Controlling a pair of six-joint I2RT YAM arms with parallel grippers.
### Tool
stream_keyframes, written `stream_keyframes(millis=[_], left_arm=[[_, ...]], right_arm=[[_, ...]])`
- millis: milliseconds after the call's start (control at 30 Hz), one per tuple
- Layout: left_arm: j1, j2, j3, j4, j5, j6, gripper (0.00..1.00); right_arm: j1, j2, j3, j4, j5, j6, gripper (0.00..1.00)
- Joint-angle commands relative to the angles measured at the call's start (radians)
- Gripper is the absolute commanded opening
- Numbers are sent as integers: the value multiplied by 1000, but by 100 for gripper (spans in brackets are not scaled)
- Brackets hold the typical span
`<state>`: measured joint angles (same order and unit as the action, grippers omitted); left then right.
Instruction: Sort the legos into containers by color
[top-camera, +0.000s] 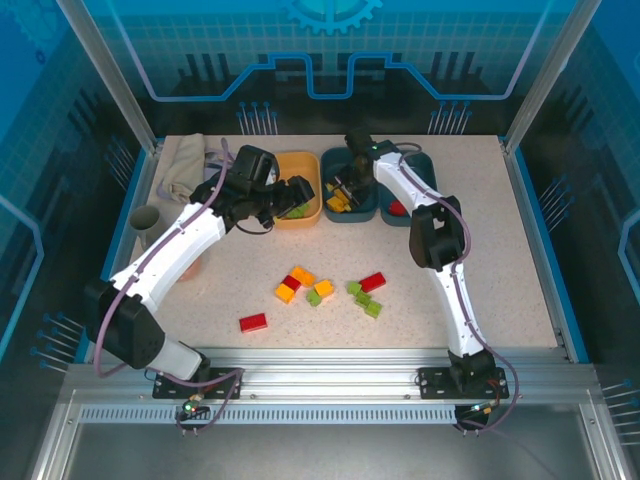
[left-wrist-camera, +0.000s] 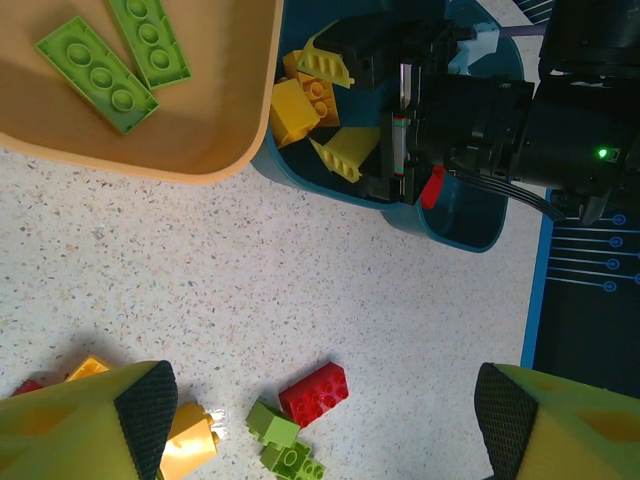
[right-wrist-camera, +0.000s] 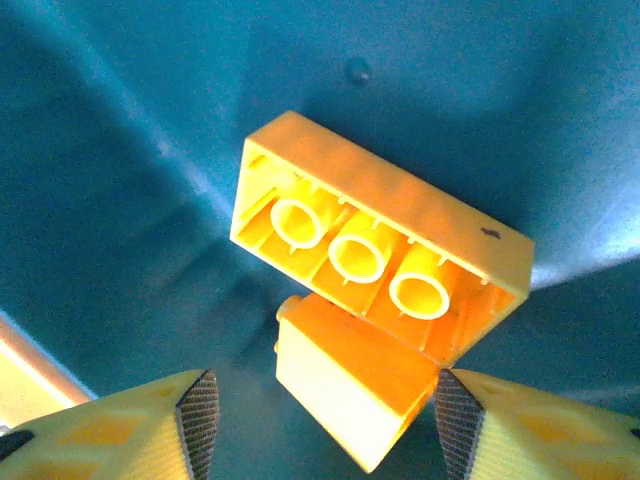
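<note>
Desk (top-camera: 480, 260), pale and speckled: three shallow tubs along the far side, and loose studded plastic bricks (top-camera: 323, 289) (red, orange-yellow, lime green) scattered mid-desk, well apart from the tubs.

Step in hand, judged: dropping off a yellow brick in the middle dark teal plastic tub (top-camera: 366, 212).
- Tub: holds two yellow bricks, so the colour match is sound.
- Right hand (right-wrist-camera: 325, 405): fingers apart, clamped on nothing. Best to rise straight up, since a sideways exit could drag a brick over the rim.
- Long orange-yellow brick (right-wrist-camera: 380, 235): lies underside up on the tub floor.
- Shorter orange-yellow brick (right-wrist-camera: 350, 390): lies between the open fingers, close to one pad (contact cannot be told), so watch that it does not lift with the hand.

Pose.
- Right arm (top-camera: 440, 240): stretched from its base to the far side, wrist bent down into the middle tub.
- Left arm (top-camera: 180, 245): reaching diagonally toward the orange-yellow plastic tub (top-camera: 296, 158).
- Left hand (left-wrist-camera: 325, 405): fingers wide apart and empty, hovering near that tub's near rim.
- Flat lime green bricks (left-wrist-camera: 95, 75): two lying inside that tub.
</note>
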<state>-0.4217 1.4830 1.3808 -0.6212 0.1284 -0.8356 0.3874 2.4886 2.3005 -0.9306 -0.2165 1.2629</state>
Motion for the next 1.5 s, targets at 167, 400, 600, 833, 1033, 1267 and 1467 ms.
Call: stream_keyframes(millis=[167,400,600,833,1033,1267,1467], left_arm=[[-21,-106,-102,-5,12,1,82],[-90,-233,-266,-48,-19,-33,82],[-132,-365,-397,-115,-64,-92,82],[-149,-455,-483,-139,-75,-123,82],[-178,-448,-477,-112,-70,-125,82],[-198,-460,-477,-106,-79,-132,82],[-201,-475,-472,-112,-89,-132,82]], right_arm=[[30,-344,-178,-22,136,-140,63],[87,-726,-701,98,214,-280,62],[179,-928,-1014,69,262,-353,68],[166,-1001,-1292,152,173,-96,75],[120,-945,-1341,300,123,81,76],[122,-835,-1254,243,113,172,73],[142,-789,-1236,198,117,259,70]])
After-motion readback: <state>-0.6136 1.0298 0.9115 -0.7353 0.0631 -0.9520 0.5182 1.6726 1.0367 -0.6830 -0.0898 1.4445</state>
